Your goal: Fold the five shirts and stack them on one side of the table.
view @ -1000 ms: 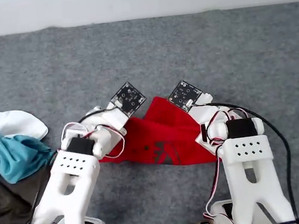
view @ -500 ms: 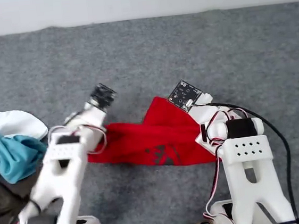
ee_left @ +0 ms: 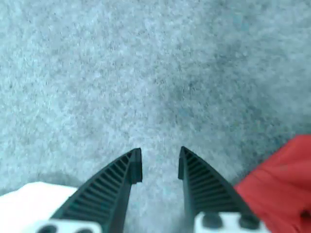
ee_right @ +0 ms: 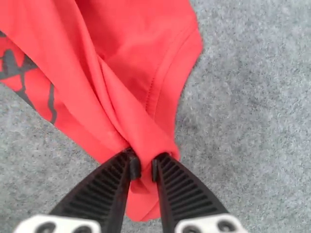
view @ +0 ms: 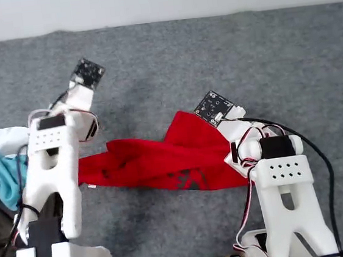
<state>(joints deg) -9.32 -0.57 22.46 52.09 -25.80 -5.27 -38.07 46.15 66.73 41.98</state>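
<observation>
**Right pinching red shirt, left empty**

Right gripper (ee_right: 142,167) is clamping a bunched fold at the right end of the red shirt (view: 156,161), which is stretching leftward across mid-table. Left gripper (ee_left: 159,164) is hanging agape over bare grey table (view: 244,59), with the shirt's edge near it.

Bright, even light; faint soft shadows.

No word, number or sign can be read. The only marking is a dark print (view: 186,177) on the red shirt (view: 144,162), close to one long edge of the shirt. Its strokes run into the shirt's creases and are too broken up to make out as letters.
</observation>
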